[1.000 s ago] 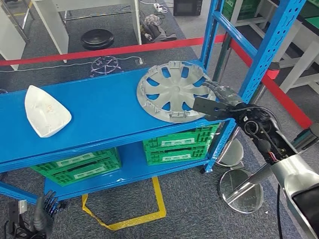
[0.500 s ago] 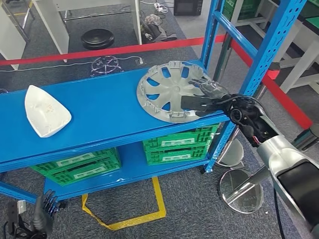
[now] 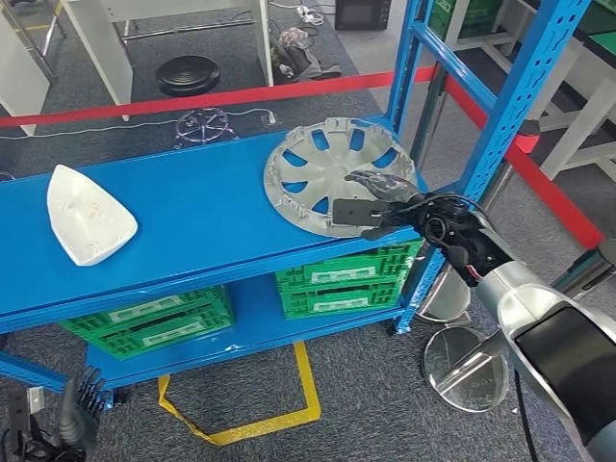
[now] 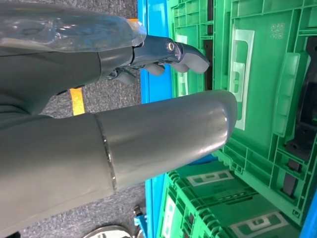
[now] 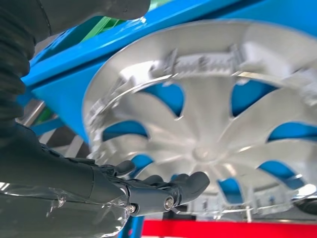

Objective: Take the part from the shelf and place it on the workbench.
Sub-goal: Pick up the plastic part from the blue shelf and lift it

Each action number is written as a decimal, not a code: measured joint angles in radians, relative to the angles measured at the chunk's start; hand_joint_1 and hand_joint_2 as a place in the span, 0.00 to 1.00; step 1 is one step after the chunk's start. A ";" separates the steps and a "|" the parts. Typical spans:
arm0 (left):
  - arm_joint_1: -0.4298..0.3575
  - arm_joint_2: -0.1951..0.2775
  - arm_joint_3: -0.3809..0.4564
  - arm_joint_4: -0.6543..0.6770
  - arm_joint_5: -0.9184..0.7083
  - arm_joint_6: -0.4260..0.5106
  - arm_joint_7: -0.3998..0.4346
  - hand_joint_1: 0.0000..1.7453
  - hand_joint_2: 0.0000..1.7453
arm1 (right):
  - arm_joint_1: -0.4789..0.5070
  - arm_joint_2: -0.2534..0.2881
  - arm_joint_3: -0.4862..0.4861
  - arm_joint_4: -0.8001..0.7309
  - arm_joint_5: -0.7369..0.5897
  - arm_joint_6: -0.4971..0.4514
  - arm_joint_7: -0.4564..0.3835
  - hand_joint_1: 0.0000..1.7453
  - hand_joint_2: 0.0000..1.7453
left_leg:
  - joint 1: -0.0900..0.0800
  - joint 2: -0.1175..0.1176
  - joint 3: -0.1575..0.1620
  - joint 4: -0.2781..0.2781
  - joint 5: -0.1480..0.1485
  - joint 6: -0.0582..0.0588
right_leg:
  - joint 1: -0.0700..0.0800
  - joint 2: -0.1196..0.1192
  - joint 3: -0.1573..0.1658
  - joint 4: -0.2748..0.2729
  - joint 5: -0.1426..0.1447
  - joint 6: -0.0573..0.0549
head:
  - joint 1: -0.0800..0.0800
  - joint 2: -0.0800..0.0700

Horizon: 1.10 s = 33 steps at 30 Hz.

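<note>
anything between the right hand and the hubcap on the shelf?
Nothing visible. The right hand is already over the near-right part of the hubcap on the blue shelf, fingers spread above its spokes. No grip is evident yet.

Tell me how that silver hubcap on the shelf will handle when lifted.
The hubcap looks like thin moulded plastic, so probably light and slightly flexible. Its broad, shallow dish may tilt if held by one edge. The smooth spokes could slip against the right hand; the cutouts and rim clips offer purchase.

The right hand [image 3: 377, 197] is stretching flat over the silver wheel cover [image 3: 330, 173] on the blue shelf [image 3: 196, 217], centre-right of frame; the left hand [image 3: 76, 414] is hanging, lower left.
</note>
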 joint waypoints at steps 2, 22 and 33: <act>0.001 0.001 -0.005 0.000 0.011 0.003 0.000 0.00 0.00 | 0.003 0.013 0.005 0.001 -0.015 0.008 0.008 0.00 1.00 | 0.000 0.000 0.000 0.000 0.000 0.000 | 0.000 0.000 0.000 0.000 0.000 0.000 | 0.000 0.000; 0.010 0.010 -0.071 0.000 0.056 0.004 0.003 0.00 0.00 | 0.010 0.055 0.069 0.065 0.030 -0.027 0.012 0.00 1.00 | 0.000 0.000 0.000 0.000 0.000 0.000 | 0.000 0.000 0.000 0.000 0.000 0.000 | 0.000 0.000; 0.021 0.023 -0.097 0.000 0.072 0.004 0.007 0.00 0.00 | 0.014 0.034 0.090 0.120 0.050 -0.023 0.022 0.00 1.00 | 0.000 0.000 0.000 0.000 0.000 0.000 | 0.000 0.001 -0.001 0.000 0.000 0.000 | 0.000 0.000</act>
